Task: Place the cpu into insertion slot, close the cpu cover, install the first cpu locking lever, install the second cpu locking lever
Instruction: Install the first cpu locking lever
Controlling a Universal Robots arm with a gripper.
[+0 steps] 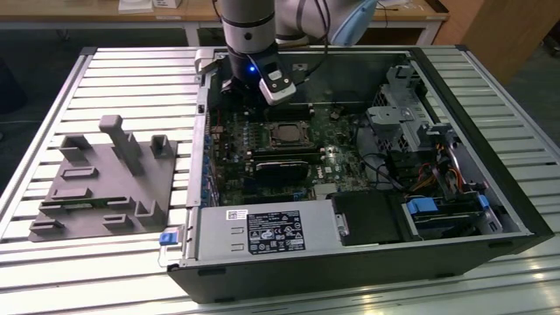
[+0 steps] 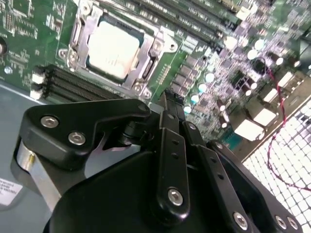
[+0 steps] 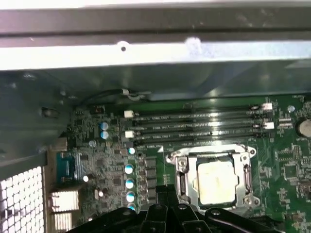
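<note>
The cpu [image 2: 114,48] lies flat in the insertion slot [image 1: 269,135] on the green board, its pale metal top showing. The silvery cpu cover [image 2: 79,35] lies down around it, framing the chip [image 3: 216,182] through its square cut-out. My gripper [image 2: 164,103] hangs above the board beside the socket, apart from it, fingers shut with nothing between them. In the first wrist view the fingertips [image 3: 163,193] stand just off the cover's edge [image 3: 181,180]. In the exterior view the arm's wrist [image 1: 249,65] is over the far part of the open case.
Long black memory slots [image 3: 194,126] run beside the socket, close to the case wall [image 3: 146,53]. A black module [image 1: 282,169] sits nearer the power supply [image 1: 249,233]. A drive cage with cables [image 1: 411,125] is at the exterior view's right. A grey fixture [image 1: 105,177] lies outside the case.
</note>
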